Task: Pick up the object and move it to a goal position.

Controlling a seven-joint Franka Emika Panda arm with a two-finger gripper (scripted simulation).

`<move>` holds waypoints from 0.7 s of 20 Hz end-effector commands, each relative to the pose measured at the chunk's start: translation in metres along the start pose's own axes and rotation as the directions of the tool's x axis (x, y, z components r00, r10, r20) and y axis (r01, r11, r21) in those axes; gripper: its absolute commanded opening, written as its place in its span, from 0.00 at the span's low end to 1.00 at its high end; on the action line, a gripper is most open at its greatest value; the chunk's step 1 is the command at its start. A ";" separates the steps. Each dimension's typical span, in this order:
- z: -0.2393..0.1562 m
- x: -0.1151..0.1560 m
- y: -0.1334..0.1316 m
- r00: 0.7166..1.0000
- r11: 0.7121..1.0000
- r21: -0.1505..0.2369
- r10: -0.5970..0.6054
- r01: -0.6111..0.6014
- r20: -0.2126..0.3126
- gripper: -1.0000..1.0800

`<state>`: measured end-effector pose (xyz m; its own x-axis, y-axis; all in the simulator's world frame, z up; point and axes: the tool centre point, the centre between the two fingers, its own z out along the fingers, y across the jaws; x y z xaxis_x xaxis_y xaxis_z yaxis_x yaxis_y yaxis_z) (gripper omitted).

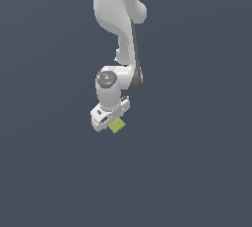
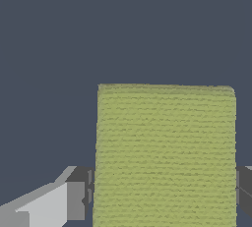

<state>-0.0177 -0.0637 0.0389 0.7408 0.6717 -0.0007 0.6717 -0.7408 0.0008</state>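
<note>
Your yellow-green block [image 2: 165,155] sits between the gripper [image 1: 112,121] fingers; in the wrist view the dark pads [image 2: 82,196] meet both its sides, so the claw looks closed on it, narrowed to the block's width. In the exterior view the block [image 1: 117,125] peeks out just beneath the white hand, near the scene's middle. You seem to be at the grasp-to-carry step; next, lift and travel. No goal marker shows, and nothing else stands on the dark grey floor [image 1: 197,172].
</note>
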 end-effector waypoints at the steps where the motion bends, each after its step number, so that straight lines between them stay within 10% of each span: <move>1: -0.016 0.008 -0.001 1.000 1.000 -0.001 -0.001 0.001 -0.002 0.00; 14: -0.140 0.066 -0.006 1.000 1.000 0.000 -0.002 0.002 -0.002 0.00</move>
<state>0.0224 -0.0204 0.1618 0.7396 0.6730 0.0004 0.6730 -0.7396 0.0009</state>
